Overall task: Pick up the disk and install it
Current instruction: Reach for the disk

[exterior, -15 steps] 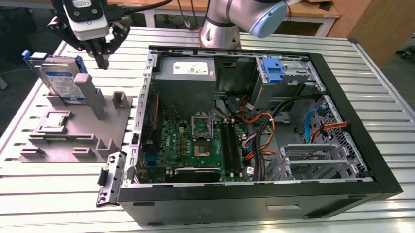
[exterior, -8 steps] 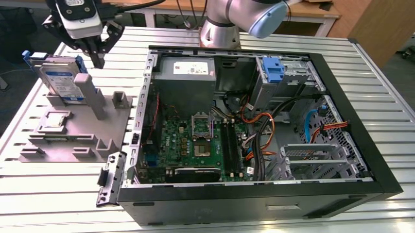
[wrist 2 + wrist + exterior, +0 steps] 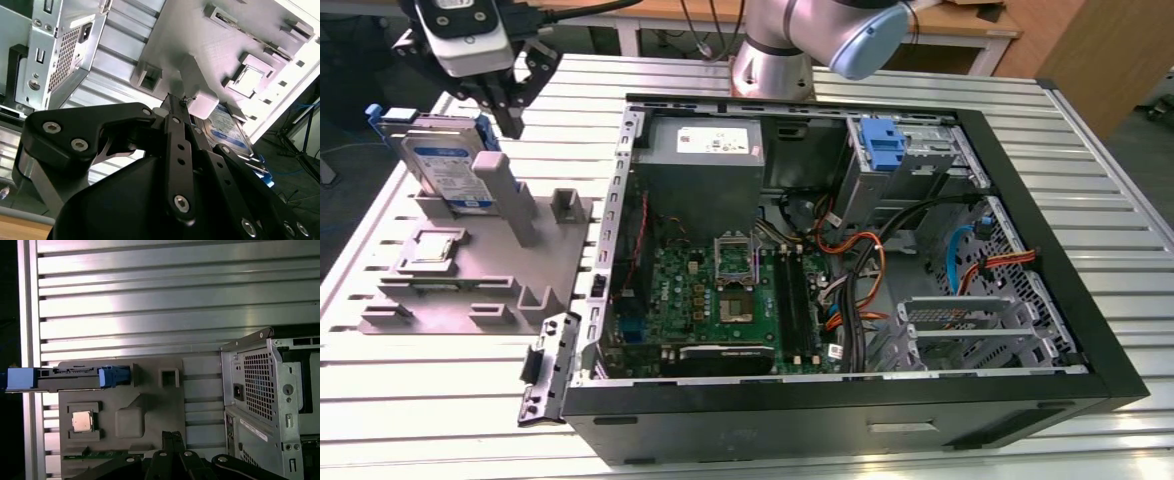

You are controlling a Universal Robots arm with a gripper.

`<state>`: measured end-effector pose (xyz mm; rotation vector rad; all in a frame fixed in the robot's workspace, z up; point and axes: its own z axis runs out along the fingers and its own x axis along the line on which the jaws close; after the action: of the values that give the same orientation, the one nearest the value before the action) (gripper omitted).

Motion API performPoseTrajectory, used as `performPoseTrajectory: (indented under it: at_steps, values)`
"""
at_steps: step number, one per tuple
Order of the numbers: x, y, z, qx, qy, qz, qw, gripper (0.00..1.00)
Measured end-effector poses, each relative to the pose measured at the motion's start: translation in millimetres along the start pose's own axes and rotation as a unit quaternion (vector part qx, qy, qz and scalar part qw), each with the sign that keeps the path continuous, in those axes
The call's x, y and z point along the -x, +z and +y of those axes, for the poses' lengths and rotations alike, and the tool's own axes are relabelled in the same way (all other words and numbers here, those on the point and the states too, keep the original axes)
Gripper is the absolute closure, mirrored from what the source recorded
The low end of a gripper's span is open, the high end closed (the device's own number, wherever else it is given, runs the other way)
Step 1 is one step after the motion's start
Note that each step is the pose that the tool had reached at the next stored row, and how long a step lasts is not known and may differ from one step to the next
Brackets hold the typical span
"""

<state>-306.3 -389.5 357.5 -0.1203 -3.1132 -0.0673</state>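
One slatted metal table carries computer and holder with disk.

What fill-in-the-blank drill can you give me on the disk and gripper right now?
The disk stands ____ in the grey fixture.
The fixture sits outside the computer case, on the exterior view's ____.
The gripper, over the fixture, holds ____.
Missing: upright; left; nothing.

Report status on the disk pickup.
Gripper shut, empty, above the grey post. Disk upright in fixture, not held. Post stands close beside disk.
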Motion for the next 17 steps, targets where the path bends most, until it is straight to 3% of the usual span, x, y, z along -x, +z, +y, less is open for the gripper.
performPoseTrajectory:
  at_steps: [17]
  values:
    - [-18.3,1.7,-1.1,0.0001,0.000,-0.0005,1.0000,0.90]
